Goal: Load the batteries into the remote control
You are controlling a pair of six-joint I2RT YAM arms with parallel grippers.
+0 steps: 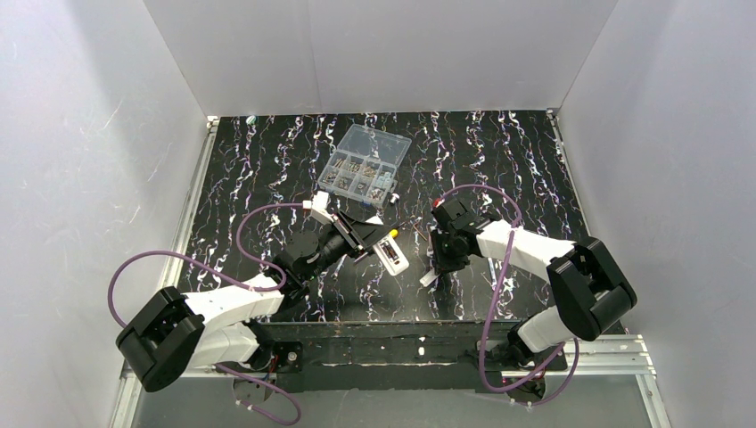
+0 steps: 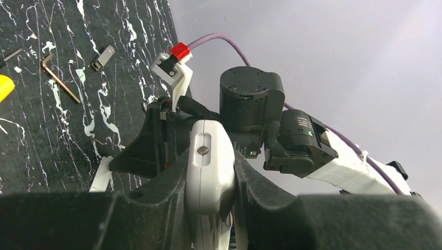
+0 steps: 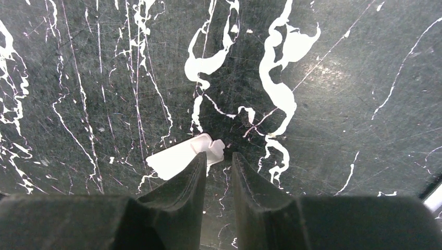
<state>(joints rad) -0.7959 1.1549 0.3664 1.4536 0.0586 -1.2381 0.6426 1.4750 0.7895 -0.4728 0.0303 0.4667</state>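
Note:
The white remote control (image 1: 391,257) is held off the table in my left gripper (image 1: 370,242). In the left wrist view the black jaws press on both sides of the remote control (image 2: 210,172), and my left gripper (image 2: 210,156) is shut on it. My right gripper (image 1: 437,266) points down at the table a little to the right. In the right wrist view my right gripper (image 3: 219,159) stands a narrow gap open with nothing between its fingers. A small flat white plastic cover (image 3: 182,157) lies on the table at its left fingertip. Dark batteries show in the remote's open compartment.
A clear compartment box (image 1: 365,165) of small metal parts stands at the back. A yellow screwdriver handle (image 1: 390,233) lies just behind the remote. An Allen key (image 2: 60,78) and a small metal piece (image 2: 102,57) lie on the black marbled table (image 1: 499,160). White walls enclose three sides.

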